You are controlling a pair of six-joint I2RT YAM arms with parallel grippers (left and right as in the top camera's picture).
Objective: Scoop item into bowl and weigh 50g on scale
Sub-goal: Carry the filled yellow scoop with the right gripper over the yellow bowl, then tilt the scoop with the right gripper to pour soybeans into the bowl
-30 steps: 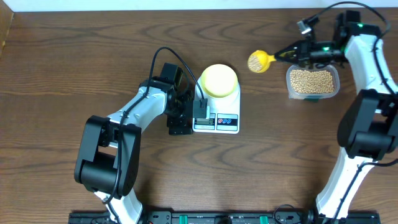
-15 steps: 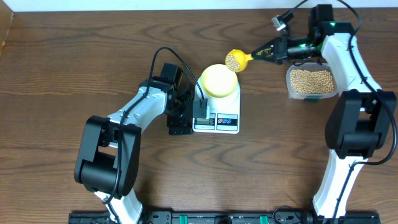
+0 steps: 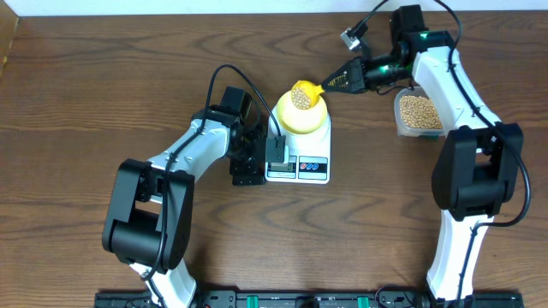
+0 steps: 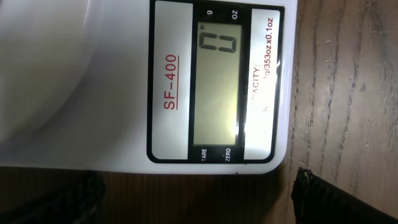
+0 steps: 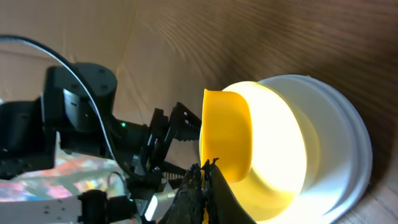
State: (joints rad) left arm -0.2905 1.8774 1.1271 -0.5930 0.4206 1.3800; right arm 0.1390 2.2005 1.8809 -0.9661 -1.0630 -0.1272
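The white scale (image 3: 300, 162) holds the pale yellow bowl (image 3: 304, 115). My right gripper (image 3: 344, 79) is shut on the handle of a yellow scoop (image 3: 301, 96). The scoop head is full of tan beans and sits over the bowl's far rim. In the right wrist view the scoop (image 5: 227, 140) is at the bowl (image 5: 292, 155), with the gripper (image 5: 205, 186) closed on its handle. My left gripper (image 3: 257, 162) is open and empty beside the scale's left front. The left wrist view shows the scale's display (image 4: 217, 87) reading 0 g.
A clear plastic tub (image 3: 417, 113) of beans stands to the right of the scale, partly under my right arm. The brown wooden table (image 3: 86, 103) lies all round. A black cable loops over the left arm by the scale.
My right gripper carried the loaded scoop left, from beside the tub to over the bowl. The left arm has not moved.
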